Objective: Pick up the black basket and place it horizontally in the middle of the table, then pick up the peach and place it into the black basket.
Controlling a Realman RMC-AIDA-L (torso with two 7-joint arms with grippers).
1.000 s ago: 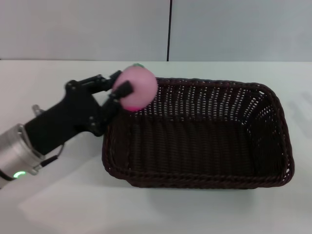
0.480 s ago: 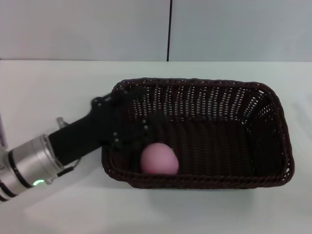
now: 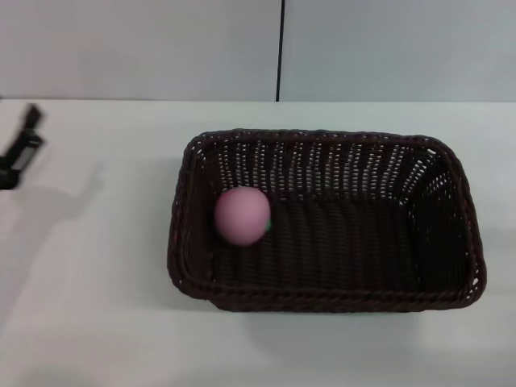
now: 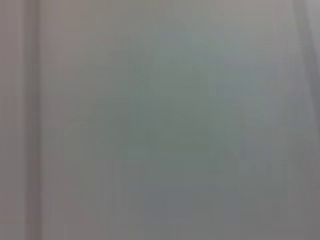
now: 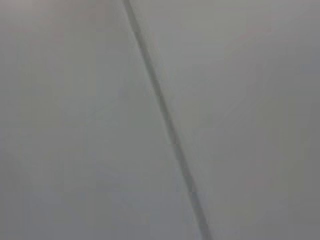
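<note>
Now the peach (image 3: 241, 216) is sitting inside the black basket (image 3: 322, 300), toward its left end, mid-frame on the white tabletop (image 3: 97, 322). Only a sliver of the left hand (image 3: 19, 149) is showing at the upper left edge, well apart, and I cannot tell its grip.

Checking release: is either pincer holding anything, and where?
Nothing held. Peach lies loose in the basket; left pincer is far off at the table's edge.

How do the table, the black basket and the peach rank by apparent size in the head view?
Largest to smallest:
1. the table
2. the black basket
3. the peach, lying inside the basket near its left end

The gaps are wide, so nearness to the camera leaves no doubt.
</note>
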